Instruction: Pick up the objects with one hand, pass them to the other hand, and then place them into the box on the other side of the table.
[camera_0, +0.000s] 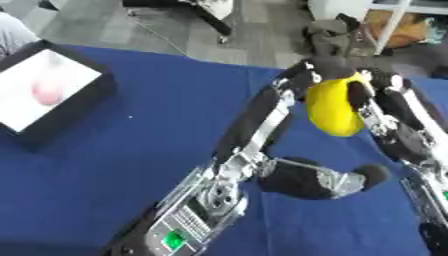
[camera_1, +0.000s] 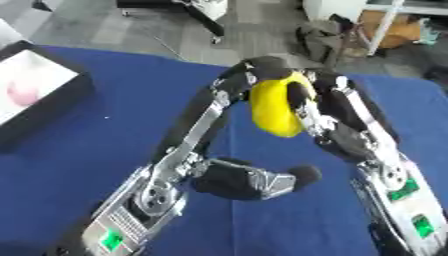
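Observation:
A yellow oblong object hangs above the blue table at the right of centre, between my two hands. My right hand comes in from the right, with fingers curled over the object's right side. My left hand reaches up from the lower left. Its long fingers are bent, and their tips touch the object's top left. Its thumb sticks out to the right, well below the object. A black box with a white inside stands at the table's left edge, holding something pink.
Beyond the table's far edge lies grey floor with a chair base and a dark bag at the back right. Blue cloth stretches between the box and my left arm.

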